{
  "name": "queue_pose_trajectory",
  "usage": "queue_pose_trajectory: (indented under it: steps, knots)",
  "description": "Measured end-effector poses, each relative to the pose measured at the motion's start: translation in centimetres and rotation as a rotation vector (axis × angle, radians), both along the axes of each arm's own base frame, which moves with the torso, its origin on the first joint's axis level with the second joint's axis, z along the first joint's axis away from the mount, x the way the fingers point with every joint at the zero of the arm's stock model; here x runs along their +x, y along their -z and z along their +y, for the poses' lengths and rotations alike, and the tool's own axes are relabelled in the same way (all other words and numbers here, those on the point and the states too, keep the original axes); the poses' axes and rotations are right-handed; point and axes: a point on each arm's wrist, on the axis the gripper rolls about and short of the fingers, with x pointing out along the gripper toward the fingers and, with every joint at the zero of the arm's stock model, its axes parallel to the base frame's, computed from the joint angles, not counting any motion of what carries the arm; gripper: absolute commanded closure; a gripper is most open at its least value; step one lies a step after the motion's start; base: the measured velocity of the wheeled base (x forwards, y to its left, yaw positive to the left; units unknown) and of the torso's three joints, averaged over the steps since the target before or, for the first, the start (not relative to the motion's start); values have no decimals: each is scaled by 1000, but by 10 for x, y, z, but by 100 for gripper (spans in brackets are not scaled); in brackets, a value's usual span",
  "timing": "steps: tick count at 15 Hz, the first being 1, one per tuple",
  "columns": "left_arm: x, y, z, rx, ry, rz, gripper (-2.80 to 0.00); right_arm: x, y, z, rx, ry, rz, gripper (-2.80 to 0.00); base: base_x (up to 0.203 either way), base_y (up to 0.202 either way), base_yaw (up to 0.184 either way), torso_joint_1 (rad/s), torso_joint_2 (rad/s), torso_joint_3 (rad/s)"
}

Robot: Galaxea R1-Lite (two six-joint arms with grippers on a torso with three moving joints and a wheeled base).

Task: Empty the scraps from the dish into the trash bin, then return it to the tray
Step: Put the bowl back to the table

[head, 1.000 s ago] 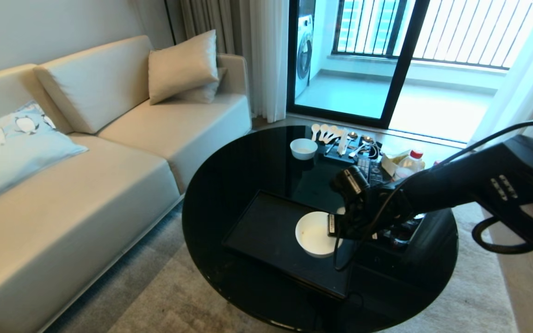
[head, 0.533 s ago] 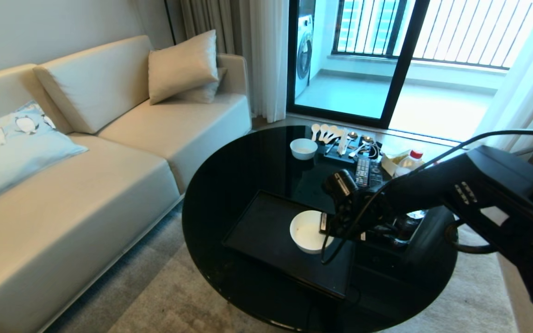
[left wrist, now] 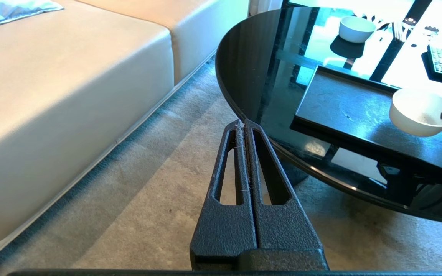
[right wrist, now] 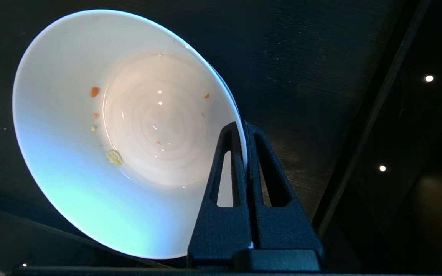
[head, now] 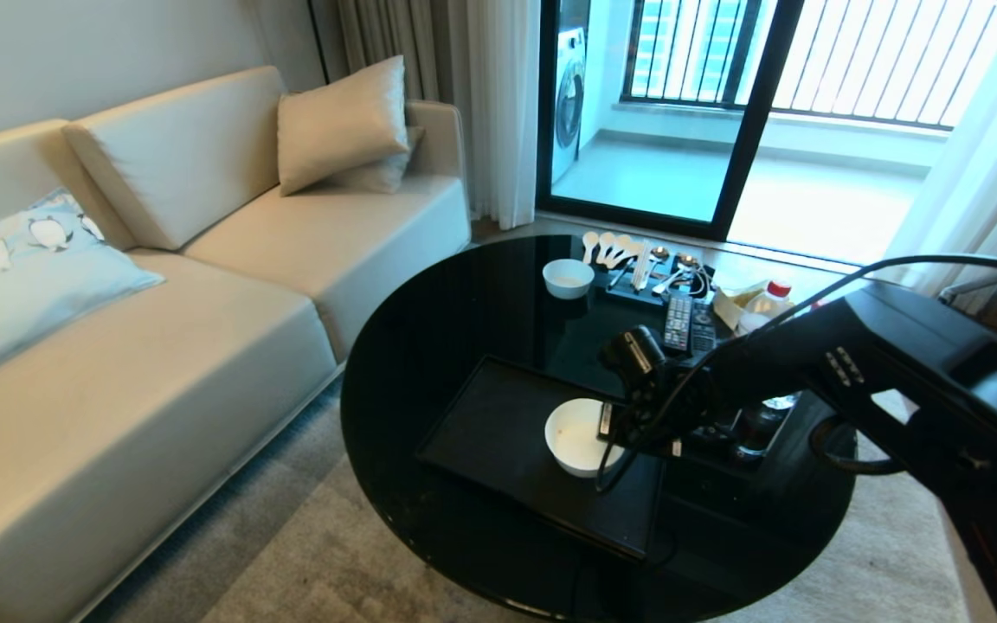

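- Setting: a living room with a cream sofa (head: 161,285) filling the left half of the head view, a glass balcony door (head: 663,112) at upper centre, and a round black glass table (head: 429,346) at centre over a grey carpet (head: 308,562).
- Tray (head: 498,433): black, rectangular, lying on the near part of the table, just below frame centre in the head view; it also shows at right in the left wrist view (left wrist: 343,111).
- Dish (head: 575,437): white, deep-sided, over the right-hand part of the tray, mouth upward. Whether its base touches the tray cannot be told.
- Dish interior, right wrist view (right wrist: 129,130): it fills the left and centre of the frame. Only a few small scraps (right wrist: 113,157) cling to the inner wall, some orange specks and one pale yellow piece.
- Right gripper (head: 607,421): reaches in from the right edge of the head view. In the right wrist view (right wrist: 245,128) its two fingers are clenched on the dish rim, one inside the wall and one outside.
- Left gripper (left wrist: 244,124): seen only in its own wrist view, lower centre, fingers pressed together and holding nothing, hanging over the carpet beside the table edge.
- Other items on the far part of the table, head view: a smaller white bowl (head: 568,278) above centre, a row of white spoons (head: 609,248) behind it, two remote controls (head: 689,318), and a red-capped bottle (head: 767,305) to the right.
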Motion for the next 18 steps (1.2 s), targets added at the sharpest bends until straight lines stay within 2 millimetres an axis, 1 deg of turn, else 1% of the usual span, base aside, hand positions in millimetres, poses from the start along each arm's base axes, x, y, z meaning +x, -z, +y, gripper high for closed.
queue_pose_trajectory:
  steps: [5, 6, 12, 16, 18]
  knots:
    - [0, 0, 0, 0, 0, 0, 0, 3, 4, -5, -4, 16, 8, 0, 0, 0, 0, 0, 0, 0]
    - [0, 0, 0, 0, 0, 0, 0, 3, 5, -6, -5, 17, 10, -280, 0, 0, 0, 0, 0, 0]
    - [0, 0, 0, 0, 0, 0, 0, 2, 4, -7, -5, 18, 8, -280, 0, 0, 0, 0, 0, 0]
    - [0, 0, 0, 0, 0, 0, 0, 2, -11, -7, 15, 22, -42, -280, 0, 0, 0, 0, 0, 0]
    - [0, 0, 0, 0, 0, 0, 0, 1, -26, -8, 22, 15, -74, -280, 0, 0, 0, 0, 0, 0]
